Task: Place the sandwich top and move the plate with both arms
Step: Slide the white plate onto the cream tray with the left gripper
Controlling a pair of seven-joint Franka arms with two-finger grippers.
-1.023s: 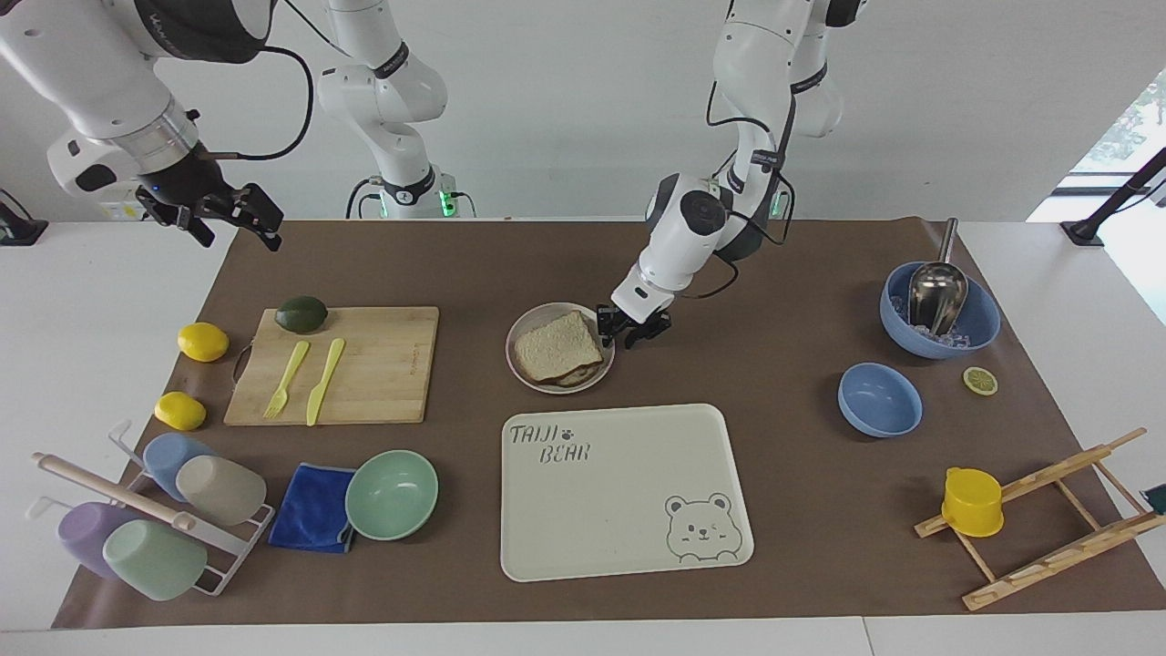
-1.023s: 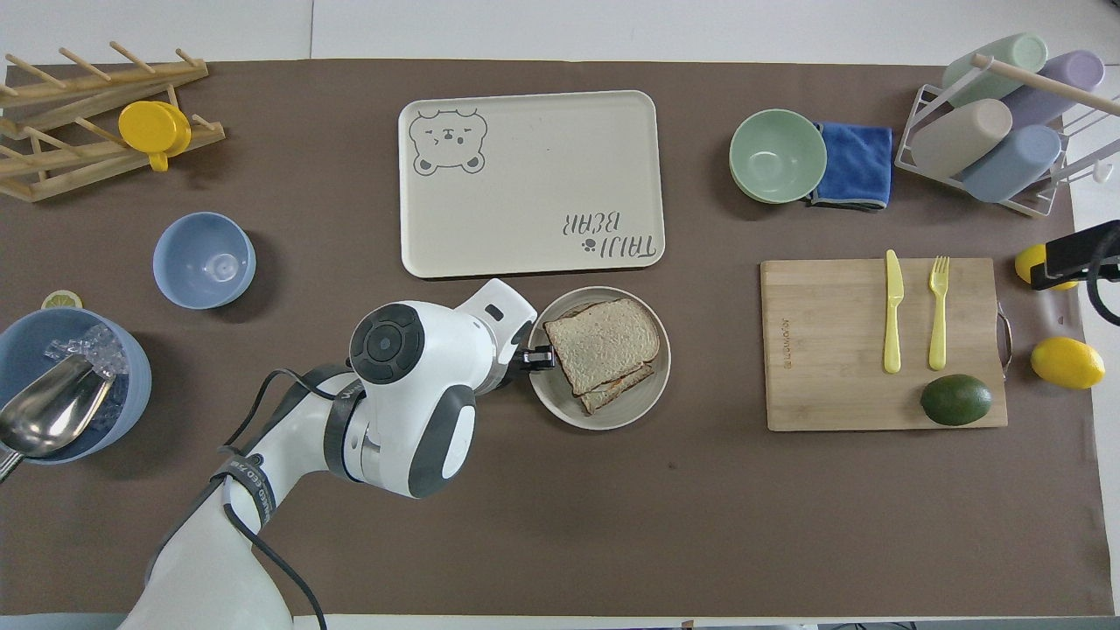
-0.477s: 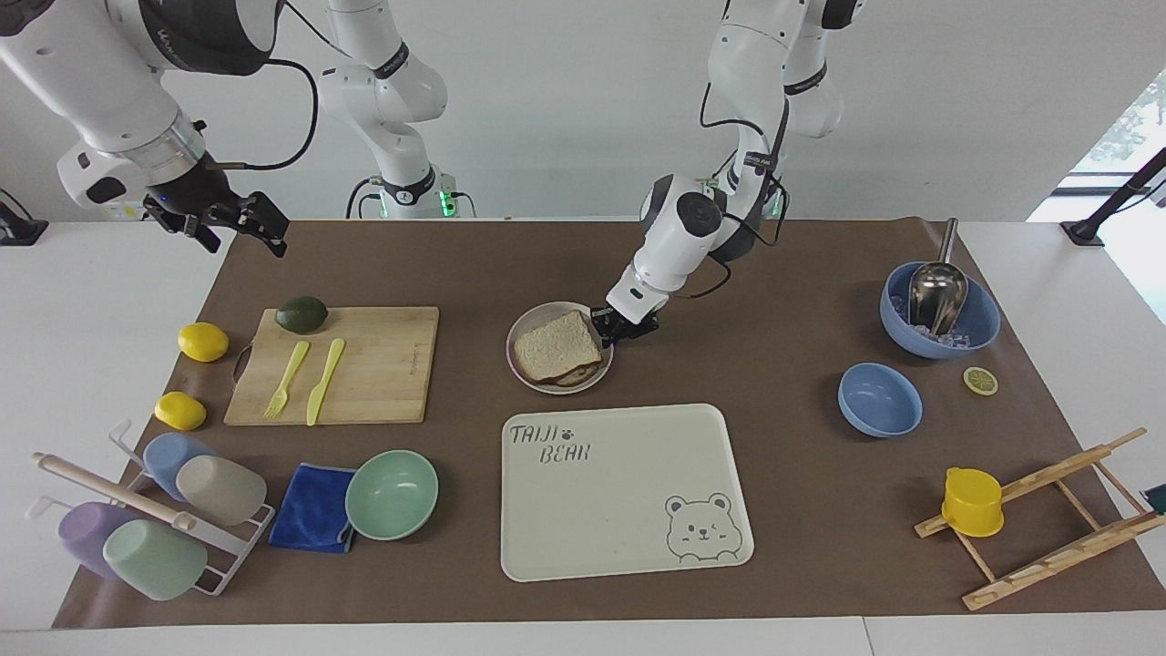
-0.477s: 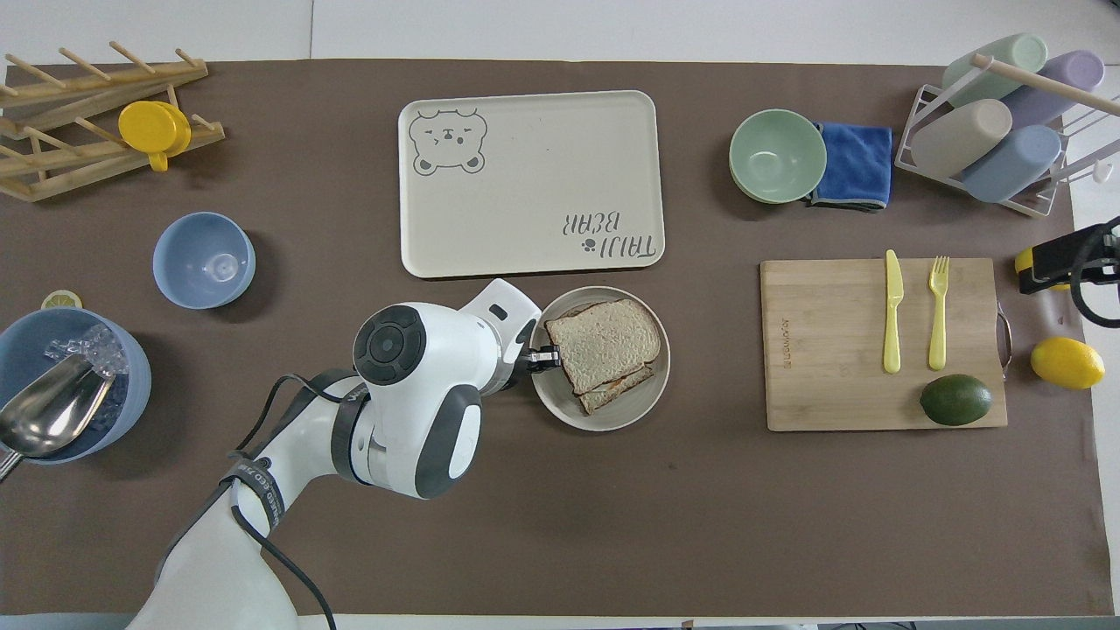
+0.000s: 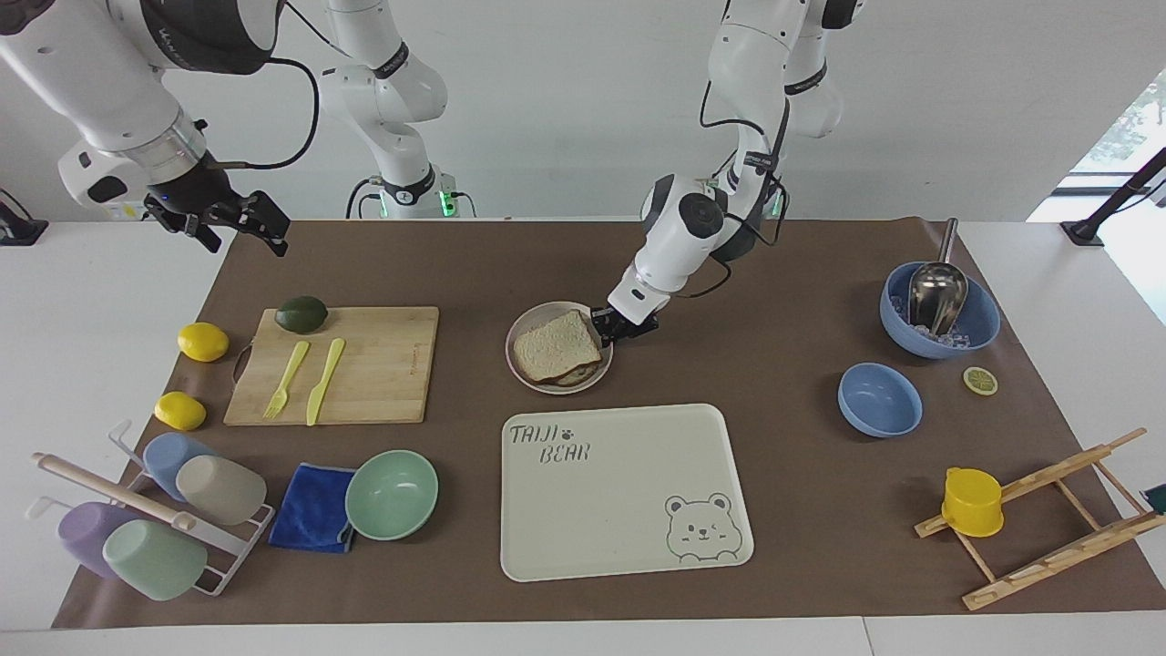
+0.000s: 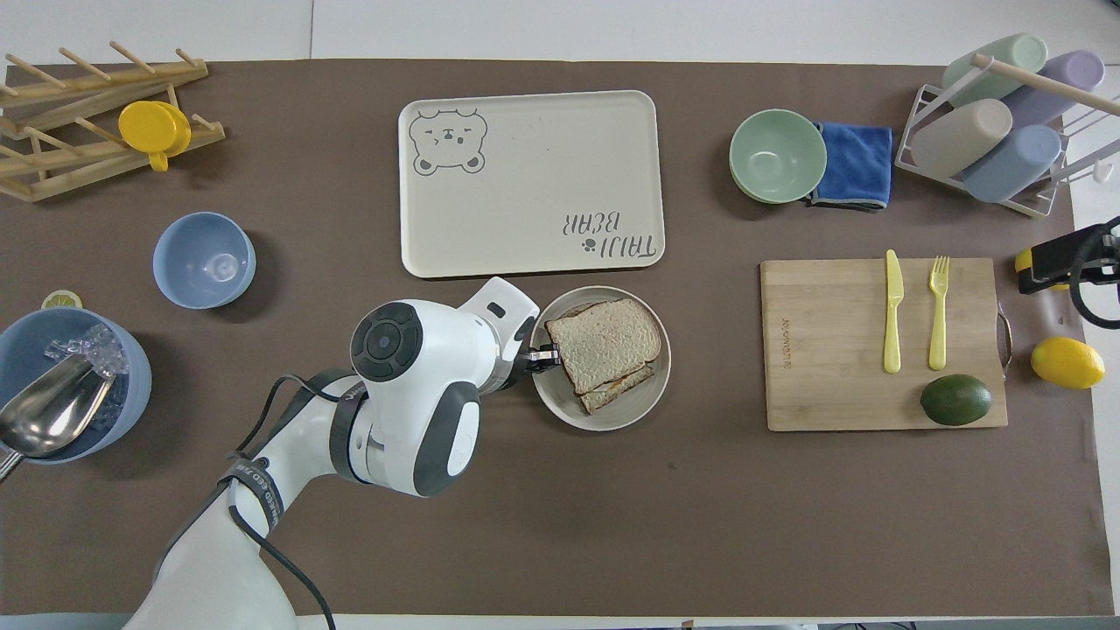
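Overhead view, working upward from the bottom of the frame: the left arm enters at the lower left, and its bulky white wrist hides most of the left gripper point(image 6: 541, 357), which sits at the plate point(image 6: 560, 407)'s rim on the side toward the left arm's end of the table. Whether its fingers have closed on the rim I cannot tell.

The plate lies at the middle of the frame, with the sandwich top point(image 6: 604, 339) resting on a lower slice, slightly askew so the lower crust peeks out. So the bread looks already placed, and the carry remains.

At centre right lies the cutting board point(image 6: 822, 350), and the right gripper point(image 6: 1054, 262) hangs at the right edge over a lemon point(image 6: 1028, 261); I cannot tell how it is set. Above the plate, at upper centre, lies the bear tray point(image 6: 525, 184).

Handling, as I judge it: the plate is stiff, light and smooth, so a pinch on the raised rim is the only real purchase, and one-sided lifting would tilt it. The bread is soft, loose and unfixed; it could slide off. Opposite rim holds and a level lift suit it best.
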